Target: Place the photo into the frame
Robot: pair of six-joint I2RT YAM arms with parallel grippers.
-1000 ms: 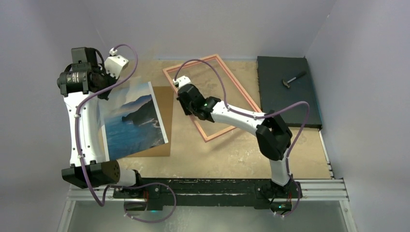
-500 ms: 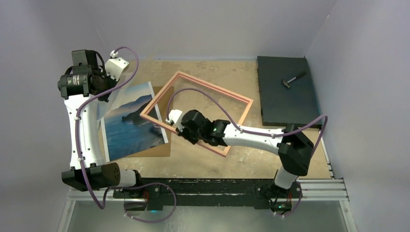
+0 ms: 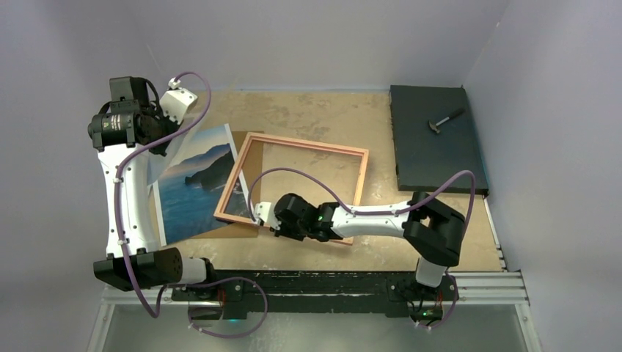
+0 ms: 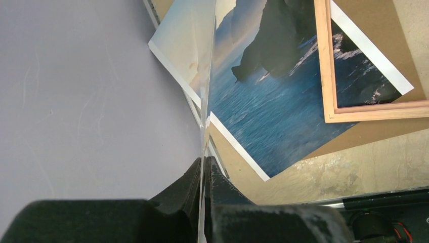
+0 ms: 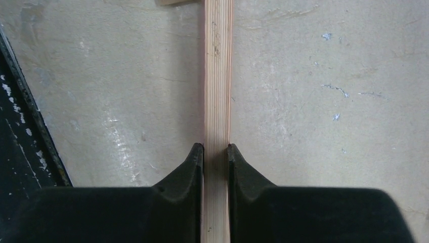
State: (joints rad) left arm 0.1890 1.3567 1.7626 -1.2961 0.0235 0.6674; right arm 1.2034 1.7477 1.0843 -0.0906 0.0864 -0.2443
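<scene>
So, left gripper (image 4: 204, 167): my fingers are pressed together on the edge of a thin clear sheet, with only the sheet between them.
Photo (image 3: 198, 187): it sits at the left of the table. It lies flat on the backing board, behind the clear sheet in my left grip. It has a white border, blue sea and a dark headland under a pale sky.
Right gripper (image 5: 216, 149): I am clamped on the frame's near rim, one finger on each side of the pale wood strip.
Frame (image 3: 308, 141): it is in the middle of the table, set slightly askew, wood-orange side showing. Its near-left corner lies over the photo's right edge, and the print shows through the empty opening there.
Frame height: I cannot tell whether the rim at my right grip touches the table.
Backing board (image 3: 248, 150): brown and flat under the photo. It shows past the photo's right and near edges and runs partly under the frame's left rim.
Table (image 3: 315, 110): a tan, scuffed surface.
Right arm: it stretches low along the near side, from its base at the right to the frame's near rim.
Dark mat (image 3: 433, 158): it lies at the far right, apart from the frame, with a small hammer (image 3: 446, 120) on it.
</scene>
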